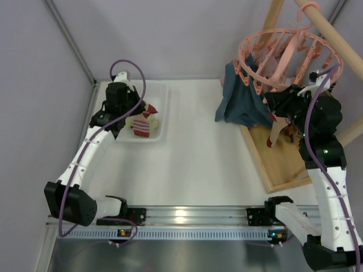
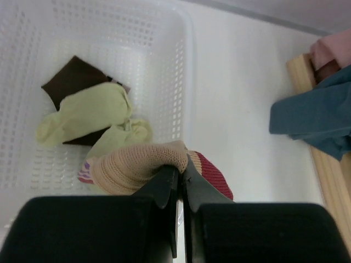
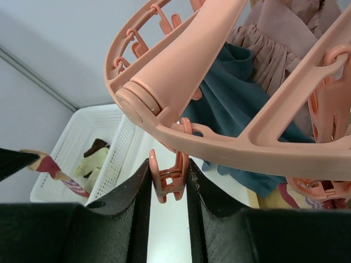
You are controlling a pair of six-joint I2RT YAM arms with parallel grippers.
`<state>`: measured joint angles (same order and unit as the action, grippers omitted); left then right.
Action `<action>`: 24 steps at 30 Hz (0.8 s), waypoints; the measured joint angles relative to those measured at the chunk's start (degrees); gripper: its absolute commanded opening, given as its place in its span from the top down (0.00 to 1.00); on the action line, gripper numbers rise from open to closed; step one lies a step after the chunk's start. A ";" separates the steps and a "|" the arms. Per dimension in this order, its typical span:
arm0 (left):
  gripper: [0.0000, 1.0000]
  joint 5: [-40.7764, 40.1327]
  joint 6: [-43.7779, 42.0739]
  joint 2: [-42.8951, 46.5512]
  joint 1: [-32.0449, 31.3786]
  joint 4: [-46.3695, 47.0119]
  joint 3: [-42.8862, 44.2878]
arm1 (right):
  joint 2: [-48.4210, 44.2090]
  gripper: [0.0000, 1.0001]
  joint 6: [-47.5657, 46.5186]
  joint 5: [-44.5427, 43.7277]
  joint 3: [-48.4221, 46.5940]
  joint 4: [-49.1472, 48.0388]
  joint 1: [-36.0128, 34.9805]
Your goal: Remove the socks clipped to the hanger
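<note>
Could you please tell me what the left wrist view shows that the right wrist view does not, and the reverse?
Only the left wrist view shows the left gripper up close, shut on the tan-and-red sock above the basket. Only the right wrist view shows the hanger, with the right gripper squeezing one clip. Both show that sock, the basket with yellow-green socks inside, and the teal cloth.
</note>
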<state>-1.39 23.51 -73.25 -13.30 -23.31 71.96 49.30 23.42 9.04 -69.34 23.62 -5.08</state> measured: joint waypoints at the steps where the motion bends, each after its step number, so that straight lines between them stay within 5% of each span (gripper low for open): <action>1: 1.00 -0.02 0.44 -0.31 0.00 0.00 -1.16 | 0.26 1.00 0.00 0.31 -0.02 -0.07 0.00; 9: 0.98 -1.70 1.64 -11.10 0.63 -2.01 -4.79 | 0.81 1.00 1.16 2.51 -0.02 -0.59 0.00; 11: 0.69 -1.70 1.09 -13.03 0.90 -2.69 -4.20 | 0.83 1.00 1.33 2.71 0.00 -0.76 0.00; 15: 0.44 -0.92 0.59 -14.19 1.01 -3.37 -0.79 | 0.50 1.00 1.31 2.67 1.16 -1.88 0.00; 17: 0.02 -0.57 0.42 -12.90 0.96 -3.13 0.44 | 0.33 1.00 1.29 2.32 1.97 -2.36 0.00; 24: 0.02 -1.09 1.27 0.98 -0.50 -3.26 -0.39 | 0.33 1.00 1.25 1.75 2.27 -2.45 0.00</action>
<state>-2.48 24.77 -72.27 -13.80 -26.57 71.57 49.63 24.67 10.79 -67.07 21.17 -5.08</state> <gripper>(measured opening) 0.984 0.250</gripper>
